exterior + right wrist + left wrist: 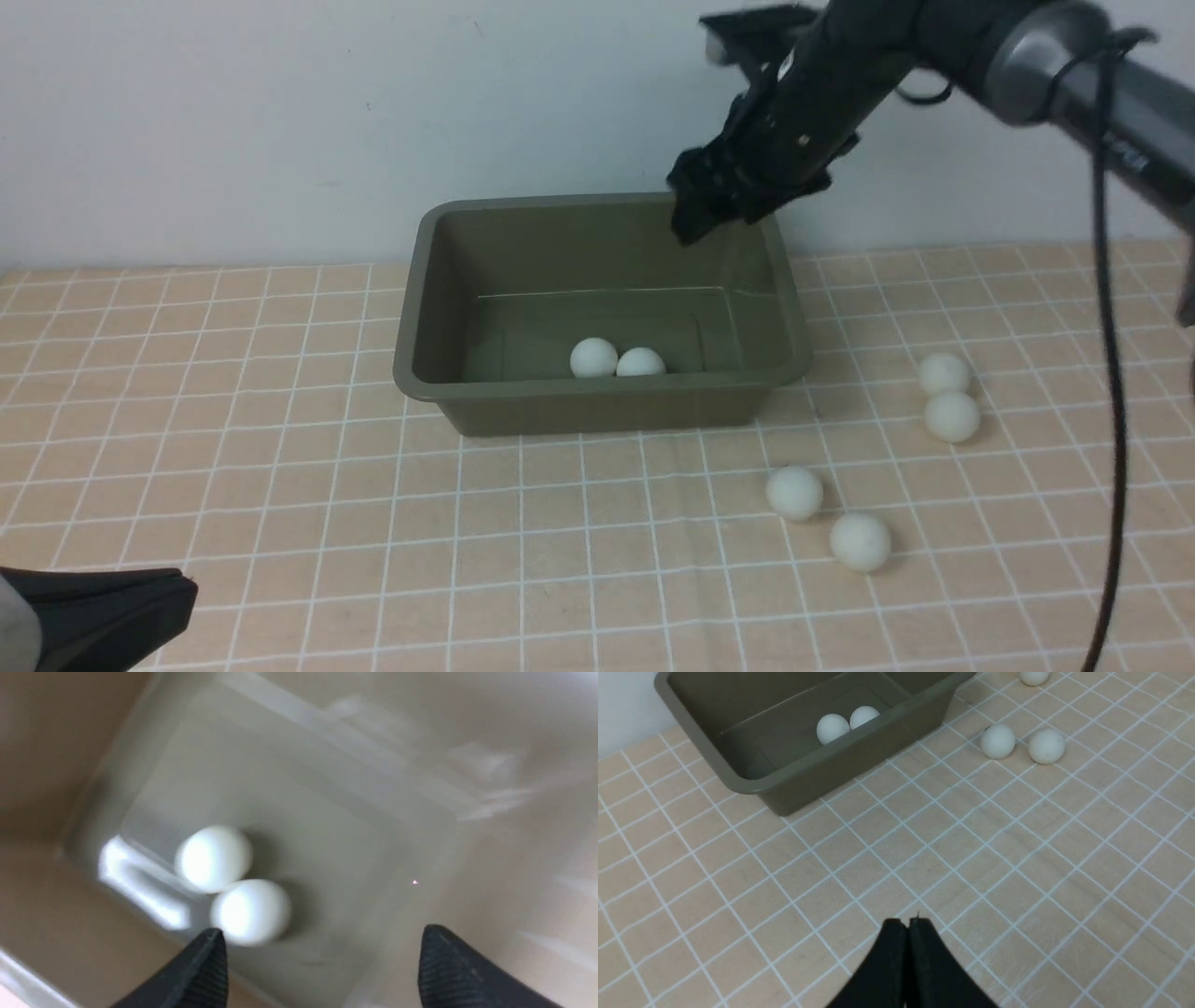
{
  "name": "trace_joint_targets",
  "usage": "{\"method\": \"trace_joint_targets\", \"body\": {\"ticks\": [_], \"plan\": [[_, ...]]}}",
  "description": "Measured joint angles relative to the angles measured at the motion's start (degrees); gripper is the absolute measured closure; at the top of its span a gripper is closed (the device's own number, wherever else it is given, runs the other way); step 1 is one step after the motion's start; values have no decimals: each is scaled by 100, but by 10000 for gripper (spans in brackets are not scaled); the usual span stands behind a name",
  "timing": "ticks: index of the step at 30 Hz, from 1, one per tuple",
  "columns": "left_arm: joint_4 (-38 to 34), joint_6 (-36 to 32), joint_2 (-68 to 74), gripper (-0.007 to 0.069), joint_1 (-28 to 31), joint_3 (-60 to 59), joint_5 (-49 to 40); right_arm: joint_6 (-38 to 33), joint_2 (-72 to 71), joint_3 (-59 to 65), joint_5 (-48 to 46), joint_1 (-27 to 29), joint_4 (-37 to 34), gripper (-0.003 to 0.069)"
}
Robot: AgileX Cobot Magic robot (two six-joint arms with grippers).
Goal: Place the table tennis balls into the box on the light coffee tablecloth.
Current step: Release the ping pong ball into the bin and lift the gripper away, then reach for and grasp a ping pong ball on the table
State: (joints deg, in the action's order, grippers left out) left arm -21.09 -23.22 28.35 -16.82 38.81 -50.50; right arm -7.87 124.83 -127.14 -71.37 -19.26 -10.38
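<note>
Box [597, 411], an olive-green plastic tub w/ rolled rim and sloping walls, sat on the light coffee tablecloth [280, 420], toward the far side and close to the pale wall [233, 112]. Two table tennis balls lay inside on its floor by the near wall, touching each other: the left ball [594, 357] and the right ball [640, 362].

Four more balls were out on the cloth, all to the right of the box. One pair sat close together, the rear ball [944, 373] just behind the front ball [952, 416]. A second pair lay nearer the robot, an inner ball [794, 493] and an outer ball [860, 541], near each other but apart.

Right pincer [695, 224] hung over the box's far-right corner, tips about level w/ the rim. In the right wrist view, which was blurred, its fingers [205, 966] stood wide apart, released, w/ nothing between them and the two boxed balls below.

Left pincer [103, 607] sat low at the near-left corner of the front view, well apart from the box. In the left wrist view its fingers [894, 952] were pressed flat together, clenched on nothing, over bare cloth.

Re writing: one loose ball [1045, 745] carried faint grey specks, too small to read as a logo or text.
</note>
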Motion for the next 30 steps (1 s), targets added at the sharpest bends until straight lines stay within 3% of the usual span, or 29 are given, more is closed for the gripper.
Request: {"method": "trace_joint_targets", "body": {"ticks": [6, 12, 17, 30], "plan": [[0, -132, 0, 693, 0, 0, 0, 631, -1141, 909, -6, 693, 864, 162], [0, -234, 0, 693, 0, 0, 0, 787, -1472, 2444, -16, 1382, 1038, 162], [0, -234, 0, 693, 0, 0, 0, 787, -1317, 3208, 227, 1492, 1001, 162], [0, -234, 0, 693, 0, 0, -5, 735, -418, 3294, 1066, 1492, 582, 162]]}}
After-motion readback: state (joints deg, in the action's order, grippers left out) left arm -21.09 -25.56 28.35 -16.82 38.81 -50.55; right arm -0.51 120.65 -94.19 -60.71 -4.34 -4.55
